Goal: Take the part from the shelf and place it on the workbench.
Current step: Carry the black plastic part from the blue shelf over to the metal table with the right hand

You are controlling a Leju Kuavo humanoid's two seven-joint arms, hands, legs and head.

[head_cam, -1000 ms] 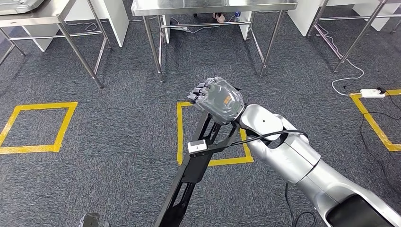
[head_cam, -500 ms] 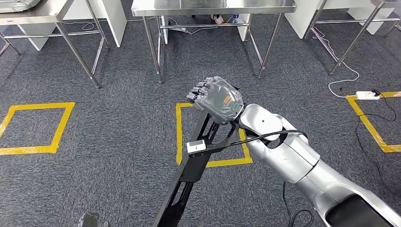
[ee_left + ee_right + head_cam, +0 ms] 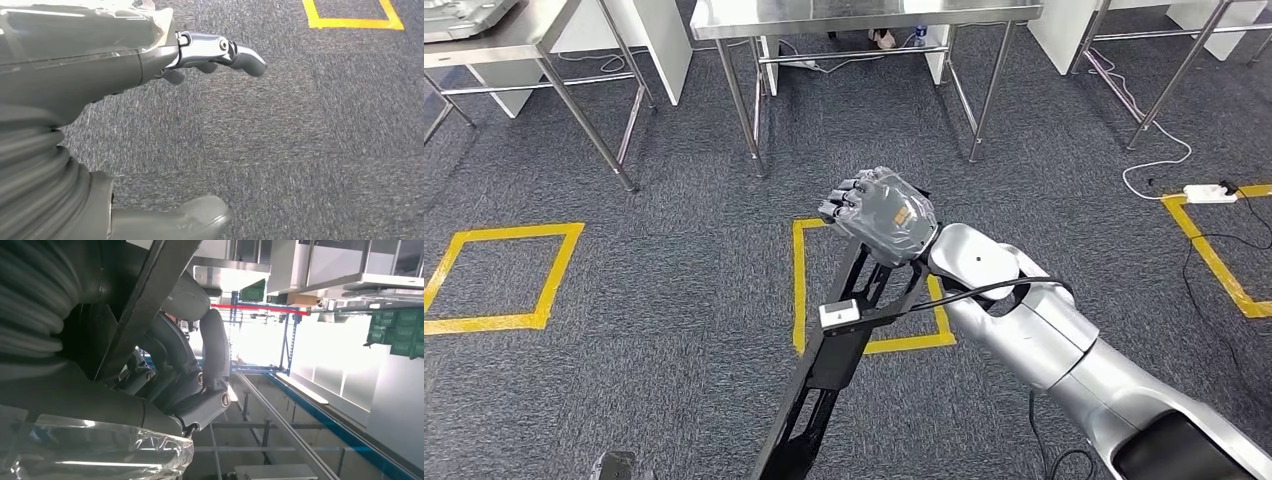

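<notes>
Grey carpet (image 3: 674,330) ran under steel tables (image 3: 864,15) ahead, open floor between; yellow tape squares (image 3: 499,275) marked it; the right hand (image 3: 879,215) gripped the black part (image 3: 834,350); the left hand (image 3: 100,75) hung loose-fingered, holding nothing.

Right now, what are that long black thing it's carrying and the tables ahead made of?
The black part, gripped by the right hand, looks like matte black painted metal or hard plastic: an open frame of flat struts, no shine. The tables look like stainless steel, with bright brushed tops and thin reflective legs.
</notes>
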